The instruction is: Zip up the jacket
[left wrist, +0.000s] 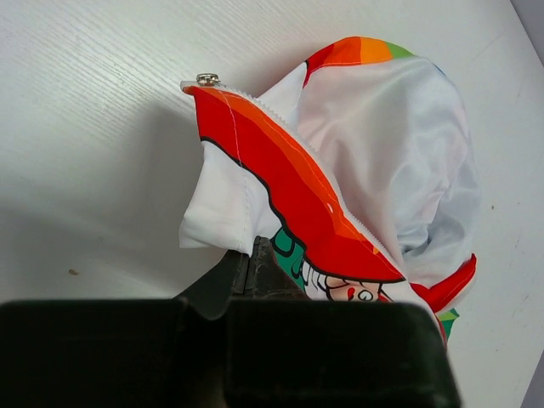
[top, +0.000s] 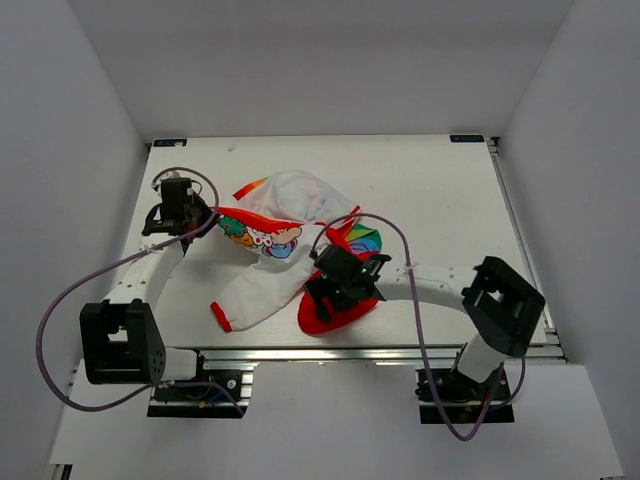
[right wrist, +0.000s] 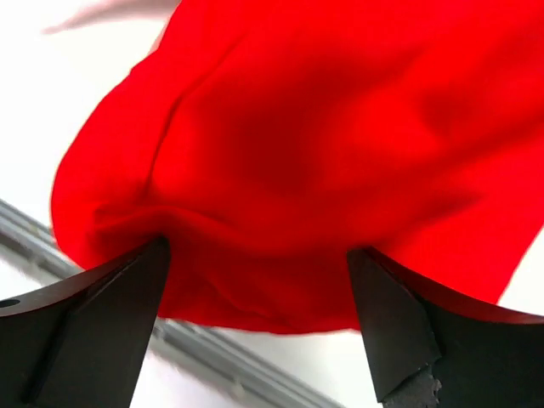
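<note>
Far left, the left gripper [top: 205,222] is raised at the jacket's left edge. On its wrist camera the two fingers [left wrist: 246,265] are pressed tight together, pinching a fold of white cloth. That fold stands up off the table [top: 430,180], with a broad red-and-orange band running along it. A line of zipper teeth [left wrist: 340,200] follows the band, and the small metal zipper pull [left wrist: 206,80] glints at the top corner, away from the fingers.

Moving across, the jacket [top: 290,205] lies crumpled in the middle of the table. It is white cloth bunched up, with cartoon print and rainbow stripes showing. One white sleeve [top: 255,295] trails toward the near edge and ends in a red cuff [top: 221,318].

Further right, the red hood [top: 325,320] spills toward the near rail [top: 400,352]. The right gripper [top: 338,285] hangs directly over it. Its wrist view shows the fingers [right wrist: 102,314] spread wide, with red fabric [right wrist: 323,144] bulging between them. I can't tell whether the tips touch the cloth, but nothing is clamped.
</note>
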Controlling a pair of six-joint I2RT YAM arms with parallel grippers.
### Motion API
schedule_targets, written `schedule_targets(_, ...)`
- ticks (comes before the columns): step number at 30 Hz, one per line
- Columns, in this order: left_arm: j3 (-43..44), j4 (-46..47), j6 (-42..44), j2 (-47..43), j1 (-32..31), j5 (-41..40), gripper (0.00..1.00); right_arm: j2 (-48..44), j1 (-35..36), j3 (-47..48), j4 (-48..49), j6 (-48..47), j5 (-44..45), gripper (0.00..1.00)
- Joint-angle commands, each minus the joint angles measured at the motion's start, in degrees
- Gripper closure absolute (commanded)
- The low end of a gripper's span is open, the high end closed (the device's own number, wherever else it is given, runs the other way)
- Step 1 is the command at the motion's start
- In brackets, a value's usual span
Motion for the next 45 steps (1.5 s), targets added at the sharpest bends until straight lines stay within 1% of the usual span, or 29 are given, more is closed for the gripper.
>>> schedule_targets(1,-0.4,-0.8,0.4,-3.6,-0.1,-1.3,1.00,4.3,0.6,2.5,6.4,4.1,-2.5,0.11)
schedule_targets(6,-0.5,-1.6,0.5,-5.6,-0.1,-1.9,1.00,12.7,0.6,4.0,0.8,9.7,3.6,0.11)
schedule_targets(8,-0.4,-2.1,0.5,-6.1,-0.1,-2.9,1.00,13.3,0.5,3.1,-1.7,11.6,8.2,0.23)
schedule_targets(9,-0.2,-2.4,0.5,-6.4,-0.1,-3.4,1.00,13.1,0.5,2.5,-4.2,13.9,10.1,0.48)
schedule_targets(10,0.2,-3.0,0.5,-6.5,-0.1,-3.8,1.00,12.5,0.4,1.8,-5.4,15.4,14.2,0.66)
schedule_targets(11,0.5,-3.2,0.5,-6.5,-0.1,-4.4,1.00,11.9,-0.2,-0.2,-6.5,16.5,16.0,0.92)
schedule_targets(12,0.8,-3.6,0.6,-6.3,-0.1,-4.6,1.00,10.7,-0.8,-1.2,-8.7,19.4,17.4,1.00)
schedule_targets(17,2.3,-4.1,0.7,-6.6,-0.1,-4.7,1.00,4.9,-8.7,-6.9,-9.1,20.0,21.2,1.00)
schedule_targets(20,3.1,-2.6,1.4,-6.9,-0.1,-3.4,1.00,-2.3,-11.9,-8.4,-5.1,13.8,22.5,1.00)
schedule_targets(21,3.2,-0.8,1.6,-6.8,-0.1,-1.7,1.00,-5.8,-12.6,-7.4,-3.6,11.2,23.2,1.00)
schedule_targets(24,5.3,3.5,2.2,-4.9,-0.1,2.7,1.00,-8.5,-17.5,-2.4,-0.2,1.9,28.0,1.00)
schedule_targets(27,13.7,5.0,3.2,1.1,-0.1,5.5,1.00,-5.9,-27.5,10.9,1.6,-6.5,25.2,1.00)
schedule_targets(28,17.3,4.7,3.7,5.5,-0.1,6.8,1.00,-4.6,-32.6,20.2,2.2,-10.2,23.6,1.00)
schedule_targets(29,21.5,4.1,4.5,8.0,0.0,8.1,1.00,-1.3,-34.6,25.7,2.3,-12.4,22.2,1.00)
schedule_targets(30,31.5,2.0,5.1,10.5,0.0,9.0,1.00,0.6,-36.2,31.8,2.0,-14.3,21.3,1.00)
schedule_targets(31,36.9,0.6,5.6,13.1,0.0,11.2,1.00,2.9,-38.1,38.6,1.3,-15.8,21.9,1.00)
schedule_targets(32,42.6,-0.6,5.9,18.0,0.2,12.4,1.00,8.2,-38.6,54.1,-1.6,-19.8,21.9,1.00)
schedule_targets(33,54.2,-3.4,6.1,20.3,0.2,13.3,1.00,11.0,-38.7,62.8,-3.7,-21.7,22.0,1.00)
schedule_targets(34,60.0,-5.0,6.3,22.3,0.3,15.0,1.00,13.8,-38.7,71.3,-5.2,-24.0,22.5,1.00)
schedule_targets(35,65.5,-6.5,6.6,25.8,0.3,15.6,1.00,17.5,-38.7,84.5,-6.4,-25.8,22.5,1.00)
schedule_targets(36,74.2,-9.0,6.7,27.0,0.3,15.8,1.00,17.7,-38.7,87.2,-4.7,-29.0,24.0,1.00)
schedule_targets(37,77.0,-9.8,6.7,27.5,0.3,15.9,1.00,16.9,-38.8,86.9,-2.0,-30.2,25.2,1.00)
schedule_targets(38,78.2,-10.1,7.1,27.5,0.3,15.3,1.00,12.2,-38.9,79.1,1.5,-31.7,26.1,1.00)
schedule_targets(39,78.0,-9.5,7.1,25.4,0.3,14.6,1.00,9.3,-38.9,73.2,9.3,-34.2,26.8,1.00)
schedule_targets(41,70.0,-7.8,7.4,21.6,0.3,13.1,1.00,0.7,-39.5,62.1,14.8,-35.5,25.2,1.00)
schedule_targets(42,65.3,-5.6,7.4,16.6,0.3,12.7,1.00,-1.3,-40.0,53.7,15.7,-35.1,23.6,1.00)
schedule_targets(43,54.4,-4.8,7.1,13.7,0.3,12.1,1.00,-3.2,-41.0,50.3,15.2,-33.0,22.7,1.00)
schedule_targets(44,48.0,-3.6,6.3,10.6,0.3,11.3,1.00,-6.4,-41.6,46.6,15.0,-32.3,21.7,1.00)
schedule_targets(45,40.9,0.2,5.7,7.3,0.3,11.1,1.00,-8.0,-41.9,38.5,15.0,-31.6,20.8,1.00)
